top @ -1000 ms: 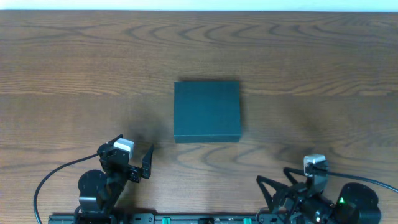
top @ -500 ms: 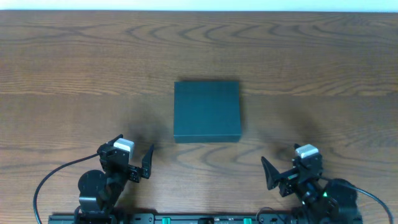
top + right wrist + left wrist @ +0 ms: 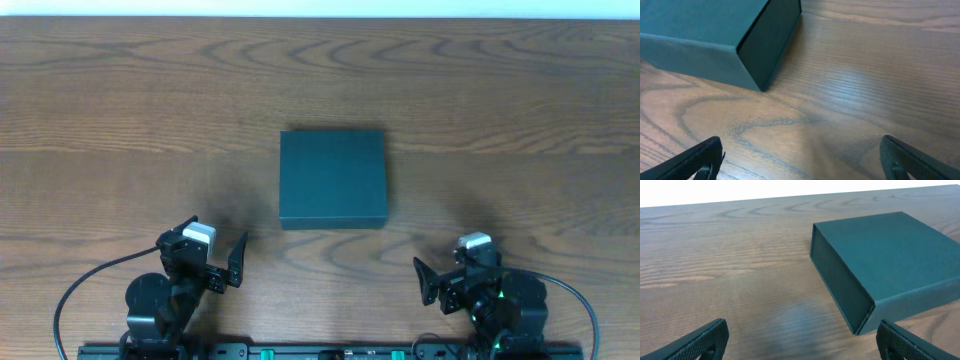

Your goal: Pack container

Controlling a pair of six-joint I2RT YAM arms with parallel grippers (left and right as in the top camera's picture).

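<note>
The dark teal-green container (image 3: 333, 179) sits shut in the middle of the wooden table. It also shows in the left wrist view (image 3: 890, 260) at the right and in the right wrist view (image 3: 710, 37) at the upper left. My left gripper (image 3: 212, 258) is open and empty near the front left edge, apart from the container; its fingers frame bare wood in the left wrist view (image 3: 802, 342). My right gripper (image 3: 452, 285) is open and empty near the front right, its fingers wide over bare wood in the right wrist view (image 3: 802, 160). No snack packets are in view.
The wooden table (image 3: 120, 110) stretches to a white back edge at the top. Black cables (image 3: 85, 285) arc from the grippers' wrists outward and down to the front edge.
My right arm has swung left and up from the front right corner, so its gripper now points toward the container. The left arm and the container have not moved.
</note>
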